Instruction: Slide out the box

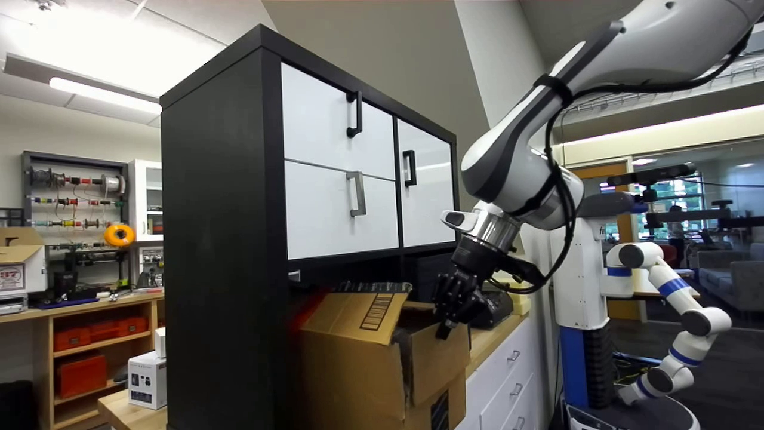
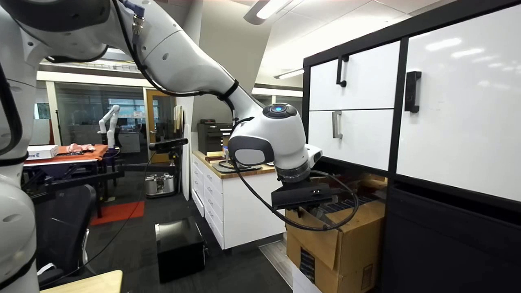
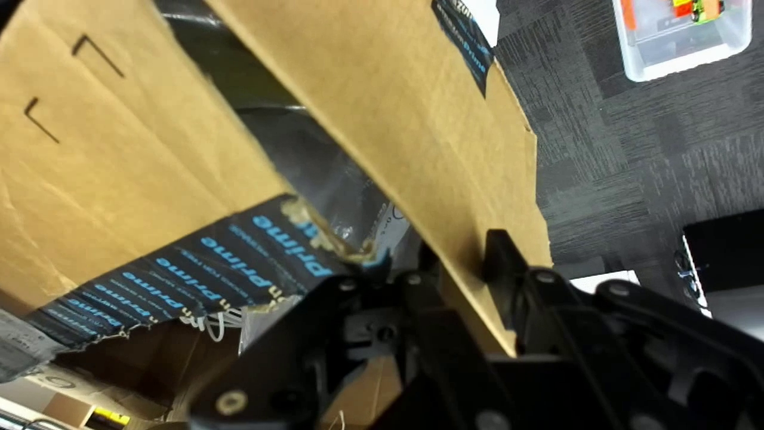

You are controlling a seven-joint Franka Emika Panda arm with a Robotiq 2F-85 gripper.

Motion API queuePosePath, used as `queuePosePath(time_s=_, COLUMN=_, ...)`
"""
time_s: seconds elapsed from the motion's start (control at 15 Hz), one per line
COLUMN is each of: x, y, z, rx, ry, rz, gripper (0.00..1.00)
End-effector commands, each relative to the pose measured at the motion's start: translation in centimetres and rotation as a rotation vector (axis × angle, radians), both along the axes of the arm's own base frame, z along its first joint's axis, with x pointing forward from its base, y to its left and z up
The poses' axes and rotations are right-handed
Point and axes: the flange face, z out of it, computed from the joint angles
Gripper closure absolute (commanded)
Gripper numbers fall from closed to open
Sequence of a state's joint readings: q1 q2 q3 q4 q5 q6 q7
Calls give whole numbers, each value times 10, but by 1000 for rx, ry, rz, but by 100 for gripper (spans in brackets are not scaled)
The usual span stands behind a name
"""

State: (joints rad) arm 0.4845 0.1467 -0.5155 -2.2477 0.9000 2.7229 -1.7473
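Nearest in the wrist view: black gripper [image 3: 462, 257], its fingers [image 3: 501, 260] either side of the front flap [image 3: 418, 173] of the cardboard box [image 1: 352, 370]. Gap between them is narrow and the flap's edge runs through it, one finger inside, one outside; whether they pinch the cardboard or merely straddle it, cannot tell. Box sits partly within the dark-framed cabinet [image 1: 215, 209], beneath the white drawer fronts [image 1: 334, 221]; in both exterior views its front part projects past the cabinet, while the rear lies in shadow. Top flaps [image 1: 352, 313] loose, one tilted up, with printed tape [image 3: 185, 278] torn along its edge; dark, plastic-looking contents [image 3: 310, 143] show through the slot, not identifiable. Progress, judged from position: partly out, not free of the cabinet. Placing the gripper at the flap looks done; left to do is drawing the remaining depth clear. Estimate: flap may bend or tear before the full box follows. Further out: wood-topped white chest of drawers [image 2: 248, 211] beyond the box, black unit [image 2: 179, 252] on the carpet [image 2: 236, 268] in an exterior view, clear bin [image 3: 680, 63] in the wrist view, well apart from the box; robot arm [image 2: 191, 65] slopes down from above
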Motion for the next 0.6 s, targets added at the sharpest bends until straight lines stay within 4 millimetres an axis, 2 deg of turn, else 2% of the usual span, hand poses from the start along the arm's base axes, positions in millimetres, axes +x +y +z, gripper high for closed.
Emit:
queuePosePath(time_s=0.0, x=-45, y=-10, z=8, rx=38, ry=-16, rz=-42, gripper=94)
queuePosePath(time_s=0.53, x=-86, y=-15, z=6, rx=52, ry=-17, rz=-79, gripper=94)
